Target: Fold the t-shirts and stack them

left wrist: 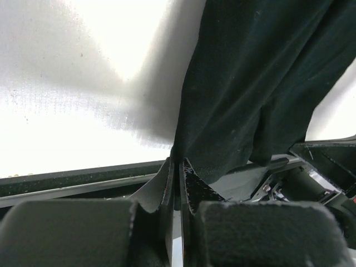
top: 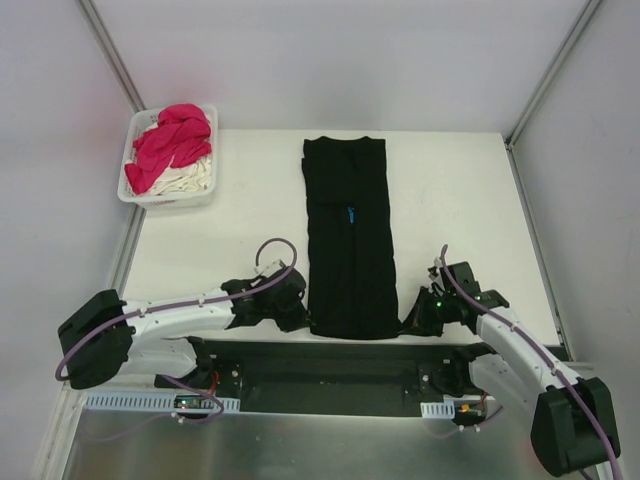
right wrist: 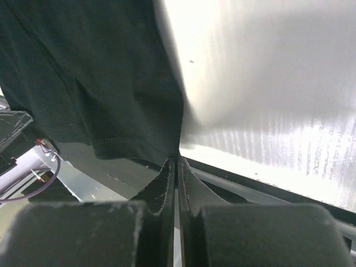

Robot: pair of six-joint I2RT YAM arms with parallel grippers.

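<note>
A black t-shirt [top: 347, 240] lies mid-table [top: 460, 200], already folded into a long narrow strip. The left gripper [top: 303, 320] and right gripper [top: 410, 320] each have jaws clamped on a near hem corner. Crosswise folding and stacking appear to remain. The pink tee [top: 170, 140] and cream tee [top: 192, 180] wait unfolded in the basket [top: 135, 196].

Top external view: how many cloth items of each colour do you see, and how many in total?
Black t-shirt, laid out: 1
Pink cloth, in the basket: 1
Cream cloth, in the basket: 1
Total: 3
</note>
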